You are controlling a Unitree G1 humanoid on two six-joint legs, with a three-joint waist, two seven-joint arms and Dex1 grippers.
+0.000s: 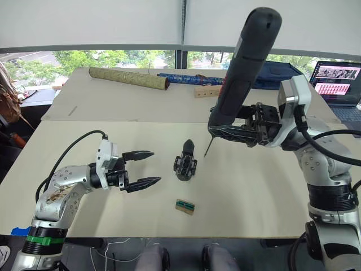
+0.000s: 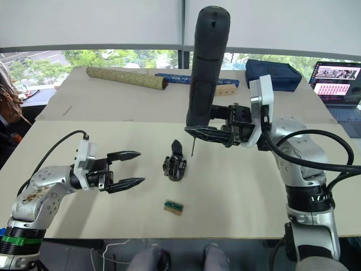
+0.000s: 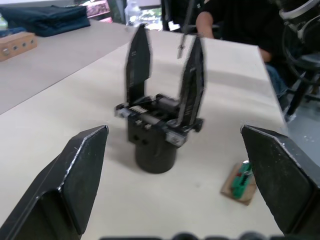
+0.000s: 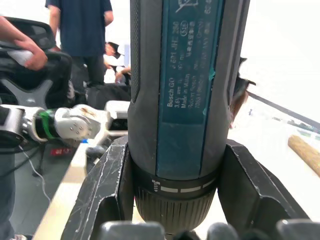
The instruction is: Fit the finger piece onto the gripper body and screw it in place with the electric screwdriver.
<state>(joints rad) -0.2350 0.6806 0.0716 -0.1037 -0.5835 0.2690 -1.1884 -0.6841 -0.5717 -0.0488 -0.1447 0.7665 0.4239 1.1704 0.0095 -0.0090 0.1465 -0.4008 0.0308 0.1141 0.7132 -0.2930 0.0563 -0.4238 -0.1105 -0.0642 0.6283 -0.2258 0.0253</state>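
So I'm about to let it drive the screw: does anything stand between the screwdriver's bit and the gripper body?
Nothing visible does. The right gripper holds the electric screwdriver upright, its bit hanging just to the right of the gripper body over bare table. The open left gripper and the small tan block lie off that path.

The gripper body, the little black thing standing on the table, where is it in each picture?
Left eye view: gripper body mid-table, between the left gripper and the screwdriver bit.
Right eye view: mid-table, same neighbours.
Left wrist view: centre, upright.
Right wrist view: I can't find it.
Shared landmark: the tan block, beside it on the table.
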